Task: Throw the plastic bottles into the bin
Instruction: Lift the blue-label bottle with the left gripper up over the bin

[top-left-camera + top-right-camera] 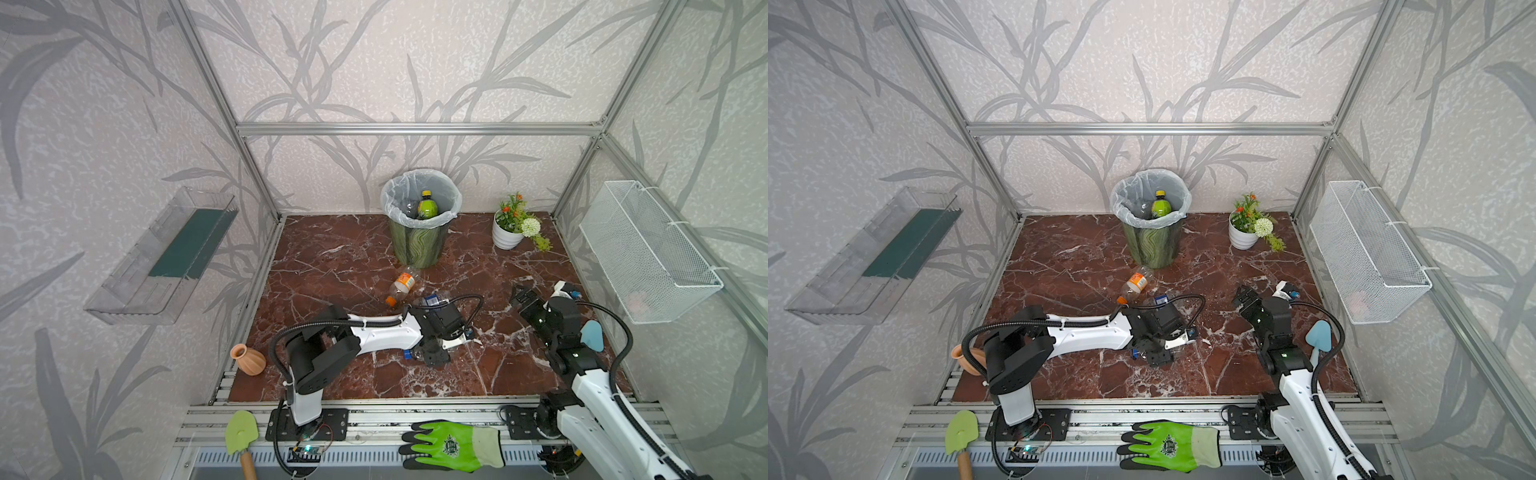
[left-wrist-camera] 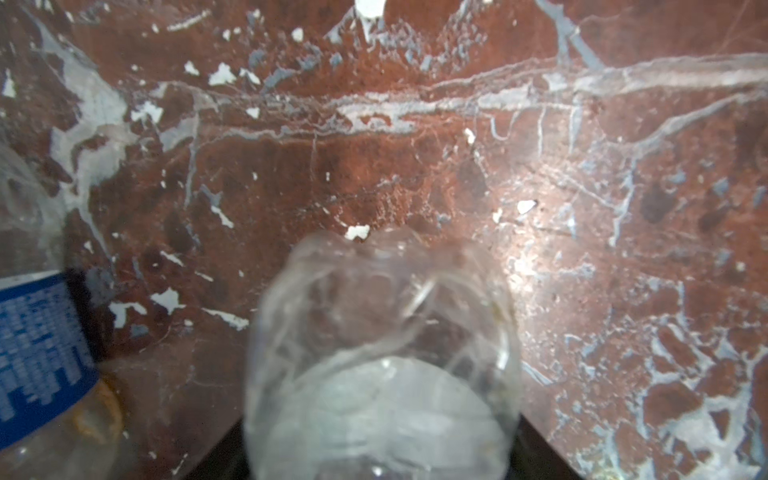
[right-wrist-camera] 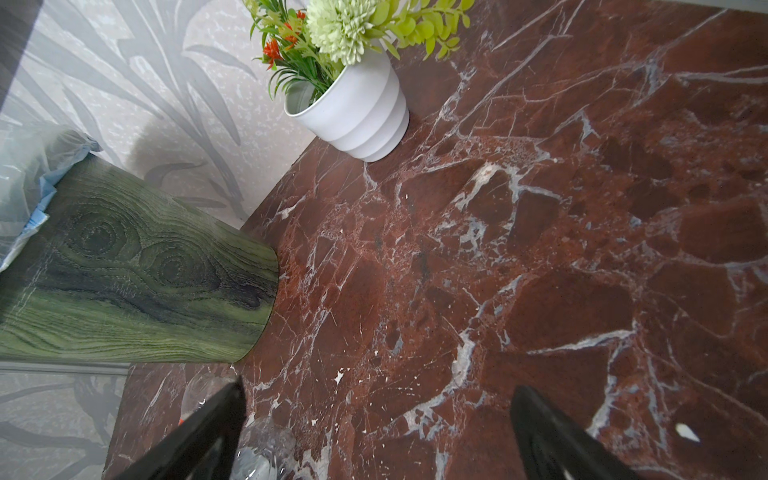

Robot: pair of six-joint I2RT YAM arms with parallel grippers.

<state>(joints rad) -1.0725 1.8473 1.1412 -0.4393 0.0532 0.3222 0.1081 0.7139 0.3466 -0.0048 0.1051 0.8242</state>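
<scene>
Reaching low across the marble desk point(image 1: 332, 257), the left gripper point(image 1: 433, 356) straddles a clear bottle point(image 2: 382, 353) lying near the front; whether its jaws pinch it yet cannot be told. The right gripper point(image 3: 374, 436) hangs wide open and empty. A green-yellow bottle point(image 1: 427, 205) sits in the bin point(image 1: 415, 245) at the back wall; an orange-label bottle point(image 1: 402, 286) and a blue-label bottle point(image 1: 432, 299) lie between. Pick-up looks the step in hand; next, a firm squeeze, then a carry over the rim.

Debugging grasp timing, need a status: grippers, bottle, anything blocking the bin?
Left gripper around clear plastic bottle, grip unconfirmed. Right gripper open, empty. Green wavy-patterned bin holds green-yellow bottle. Orange-labelled bottle lies between bin and left gripper.
</scene>
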